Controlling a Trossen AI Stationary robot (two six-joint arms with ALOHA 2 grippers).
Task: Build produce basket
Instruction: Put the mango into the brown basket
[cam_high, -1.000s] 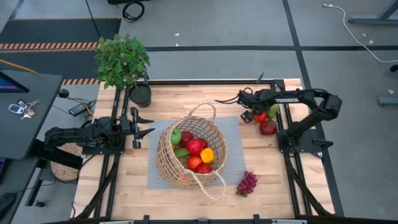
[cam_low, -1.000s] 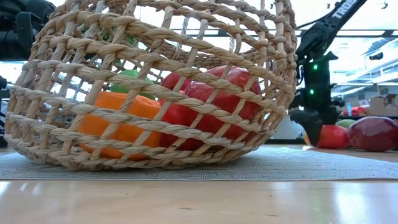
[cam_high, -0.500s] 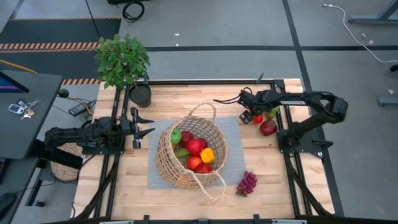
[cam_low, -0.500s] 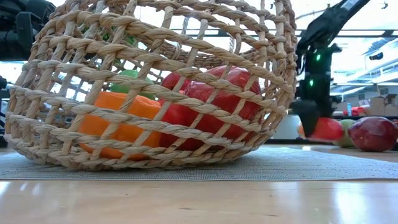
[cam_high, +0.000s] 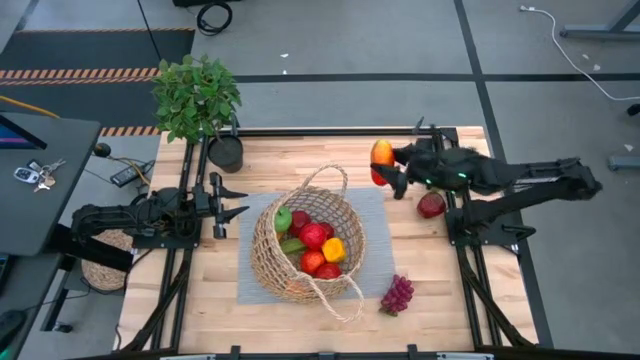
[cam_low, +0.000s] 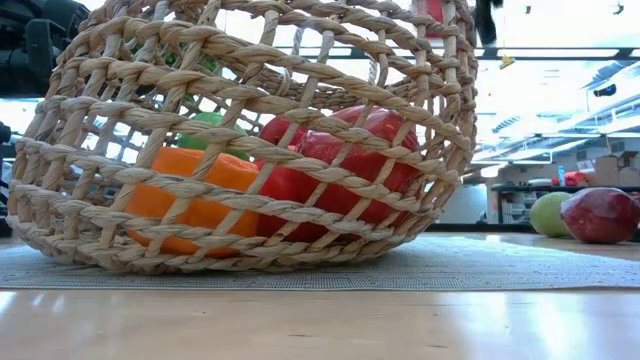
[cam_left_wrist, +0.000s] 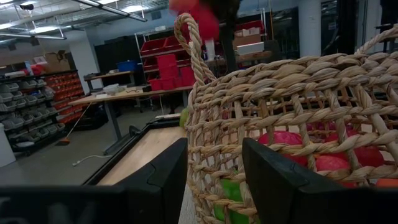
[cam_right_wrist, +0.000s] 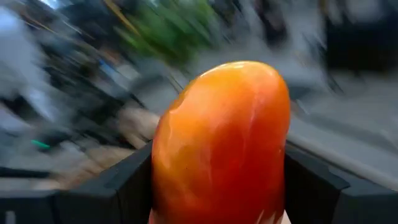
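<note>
- The basket (cam_high: 305, 243) lies tipped on the grey mat (cam_high: 375, 215), its mouth facing up to the overhead camera, so fruit can be dropped in from above.
- Inside the basket are red apples (cam_high: 314, 236), a yellow pepper (cam_high: 333, 249) and green pieces (cam_high: 284, 219); they sit low against the weave, which keeps them from rolling out.
- The right gripper (cam_high: 388, 172) hangs in the air beyond the basket's far handle, fingers pinching an orange-red fruit (cam_right_wrist: 221, 146) from both sides. It is carried high, probably to clear the rim.
- A dark red fruit (cam_high: 431, 205) and a green one (cam_low: 549, 213) lie on the table off the mat, to the right of the basket, not yet collected.
- Purple grapes (cam_high: 397, 294) rest just off the mat's near corner, right of the basket's near handle, also waiting.
- The left gripper (cam_high: 228, 203) waits left of the basket, fingers spread and empty, pointing at its wall.
</note>
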